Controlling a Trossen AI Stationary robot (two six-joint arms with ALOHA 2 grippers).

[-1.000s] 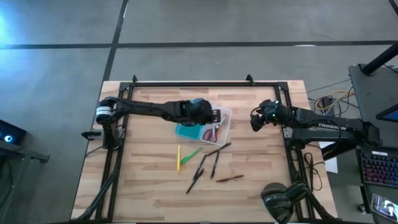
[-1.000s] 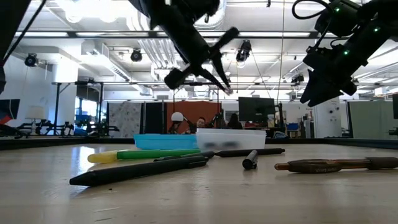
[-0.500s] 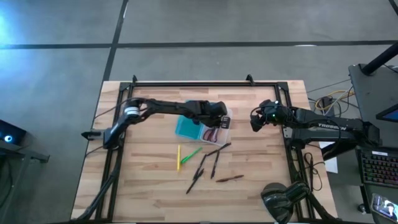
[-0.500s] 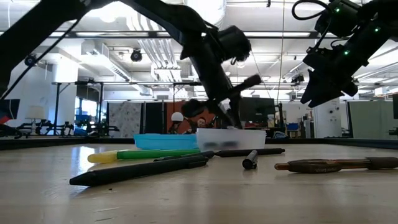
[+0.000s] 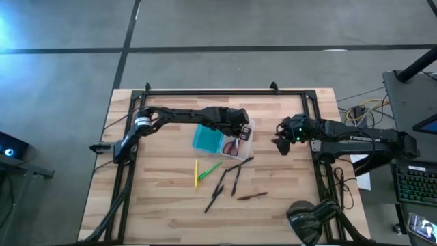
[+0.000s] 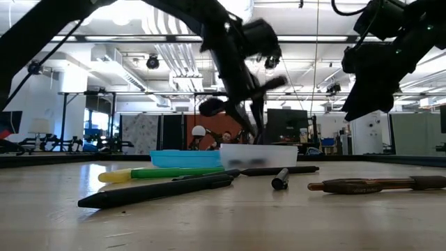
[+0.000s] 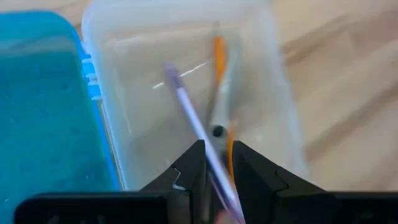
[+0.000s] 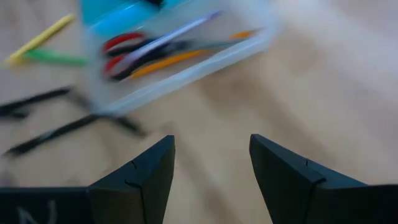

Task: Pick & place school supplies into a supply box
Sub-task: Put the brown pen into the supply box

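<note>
Left gripper (image 5: pixel 244 130) parting its jaws over the supply box (image 5: pixel 224 139), purple pen (image 7: pixel 189 115) seemingly dropping below them, right gripper (image 5: pixel 280 142) moving beside, jaws spread, gripping nothing.

1. A wooden table (image 5: pixel 164 198) with a black frame stands on a grey floor (image 5: pixel 61 82).
2. A keyboard (image 5: pixel 416 184) sits at the right edge.
3. Beyond the table, monitors (image 6: pixel 286 122) and ceiling lights (image 6: pixel 97 10) show.
</note>
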